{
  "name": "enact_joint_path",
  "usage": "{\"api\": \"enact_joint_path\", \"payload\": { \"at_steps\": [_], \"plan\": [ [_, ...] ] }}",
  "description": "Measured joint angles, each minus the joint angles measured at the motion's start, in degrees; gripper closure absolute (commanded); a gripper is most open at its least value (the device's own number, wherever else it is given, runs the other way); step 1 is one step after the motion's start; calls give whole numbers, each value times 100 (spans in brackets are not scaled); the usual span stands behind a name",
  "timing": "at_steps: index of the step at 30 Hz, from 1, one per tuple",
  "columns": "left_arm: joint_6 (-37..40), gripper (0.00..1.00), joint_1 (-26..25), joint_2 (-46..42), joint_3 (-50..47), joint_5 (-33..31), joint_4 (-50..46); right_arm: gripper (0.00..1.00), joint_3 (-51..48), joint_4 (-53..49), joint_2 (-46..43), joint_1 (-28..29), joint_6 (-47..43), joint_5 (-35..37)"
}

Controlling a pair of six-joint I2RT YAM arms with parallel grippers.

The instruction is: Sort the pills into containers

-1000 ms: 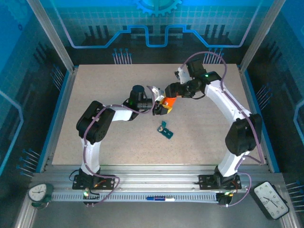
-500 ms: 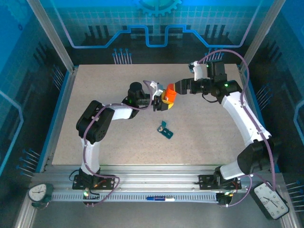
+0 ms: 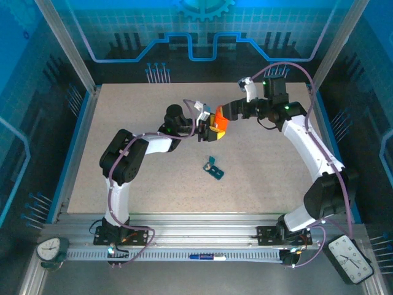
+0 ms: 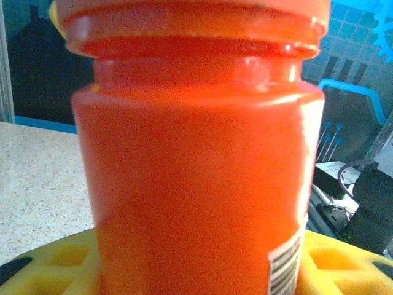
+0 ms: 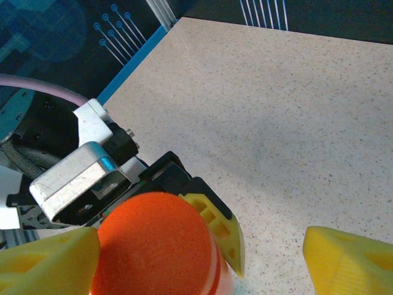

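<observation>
While the left hand [image 3: 207, 133] is clamped on the orange bottle [image 3: 218, 123] near the middle of the top view, the pill box [image 3: 214, 169] lies flat on the bench [image 3: 141, 178] lower in the frame, well apart from both hands. Its long axis runs on a diagonal, from upper left down to lower right. A paler bit sits at its upper-left end (a raised lid perhaps, too small to tell), and what its compartments hold cannot be made out.

Seen from the left wrist, the bottle stands with its long axis straight up the frame, its cap [image 4: 190, 24] at the top edge and a white barcode label [image 4: 287, 264] at the lower right. Yellow fingers [image 4: 344, 264] press its base from either side. The orange wall is too opaque to show anything inside.

From the right wrist, the round orange cap faces the lens at lower left. The right hand [image 3: 225, 114] is open: its left yellow finger [image 5: 49, 261] sits just beside the cap, and the other is well apart at the lower right, with bare bench between.
</observation>
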Motion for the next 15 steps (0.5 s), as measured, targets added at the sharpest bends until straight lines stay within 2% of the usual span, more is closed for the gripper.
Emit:
{"api": "enact_joint_path", "payload": {
  "at_steps": [9, 13, 15],
  "plan": [
    [-81, 100, 0, 31, 24, 68, 0, 27, 227, -81, 181, 166, -127, -37],
    [-83, 100, 0, 31, 63, 87, 0, 29, 238, -153, 238, 203, -151, -79],
    [-83, 100, 0, 31, 63, 94, 0, 34, 240, -197, 267, 221, -177, -90]
  ]
}}
